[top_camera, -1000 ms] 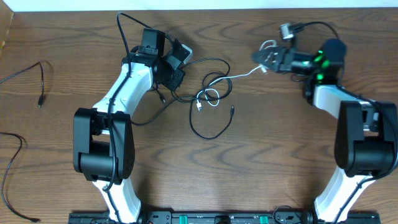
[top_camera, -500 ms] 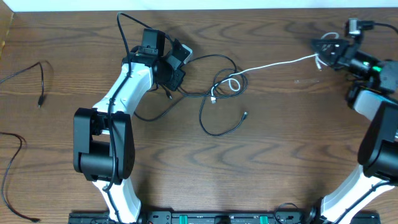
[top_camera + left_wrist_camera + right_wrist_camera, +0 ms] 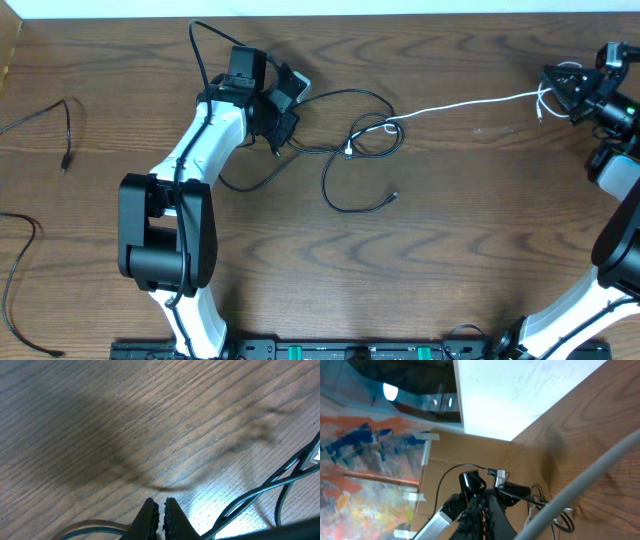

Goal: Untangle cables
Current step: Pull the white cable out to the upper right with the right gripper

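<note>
On the wooden counter [image 3: 450, 260], mid-extraction: white cable [image 3: 460, 103] taut from the central black cables [image 3: 324, 186] to the right tool [image 3: 550, 86], clamped on its end; left tool [image 3: 160, 507] closed beside them; next, probably more outward pull.

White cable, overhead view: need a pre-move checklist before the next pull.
1. Grip: right end effector shut on white cable: ok.
2. Separation: white cable free of the black cable: not ok. Its far end loops through the black one at centre.
3. Anchor: left end effector shut: ok. Whether it grips a black cable: cannot tell.
4. Travel: room for the right arm to pull farther right: cannot tell. It sits at the frame edge.
5. Bystanders: separate black cables at the table's left lie apart from the pull: ok.
</note>
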Available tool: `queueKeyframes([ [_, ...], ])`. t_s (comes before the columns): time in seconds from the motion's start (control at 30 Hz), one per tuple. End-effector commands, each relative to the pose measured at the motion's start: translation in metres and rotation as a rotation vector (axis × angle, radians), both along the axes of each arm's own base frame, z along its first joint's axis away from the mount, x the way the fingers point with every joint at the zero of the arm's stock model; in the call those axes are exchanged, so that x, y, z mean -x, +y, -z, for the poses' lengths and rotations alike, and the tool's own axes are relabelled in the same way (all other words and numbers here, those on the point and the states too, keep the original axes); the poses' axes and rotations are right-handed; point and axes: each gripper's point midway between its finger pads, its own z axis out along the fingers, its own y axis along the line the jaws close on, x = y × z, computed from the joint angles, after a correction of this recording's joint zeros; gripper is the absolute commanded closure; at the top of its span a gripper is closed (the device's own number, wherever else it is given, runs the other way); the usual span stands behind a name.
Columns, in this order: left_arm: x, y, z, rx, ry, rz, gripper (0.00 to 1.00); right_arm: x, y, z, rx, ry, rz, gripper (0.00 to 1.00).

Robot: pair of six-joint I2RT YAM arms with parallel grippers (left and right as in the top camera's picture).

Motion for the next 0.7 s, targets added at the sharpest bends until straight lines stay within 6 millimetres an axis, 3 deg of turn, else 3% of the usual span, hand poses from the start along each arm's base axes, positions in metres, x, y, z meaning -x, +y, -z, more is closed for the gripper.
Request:
queueKeyframes([
  [0.0, 0.002, 0.005, 0.005, -0.014, 0.016, -0.015, 0.92, -0.002, -0.023, -0.013, -0.014, -0.044, 0.082, 0.99],
  [0.1, 0.004, 0.009, 0.007, -0.037, 0.028, -0.024, 0.92, -0.003, -0.041, -0.02, -0.021, -0.067, 0.14, 0.99],
  [0.2, 0.005, 0.028, 0.013, -0.143, 0.036, -0.068, 0.92, -0.001, -0.06, -0.024, -0.022, -0.083, 0.19, 0.99],
  [0.43, 0.001, 0.098, 0.016, -0.403, 0.03, -0.3, 0.92, 0.007, -0.088, -0.025, -0.005, -0.097, 0.255, 0.99],
  [0.67, 0.003, 0.166, 0.015, -0.381, 0.072, -0.592, 0.92, 0.007, -0.09, -0.026, 0.009, -0.111, 0.256, 0.99],
])
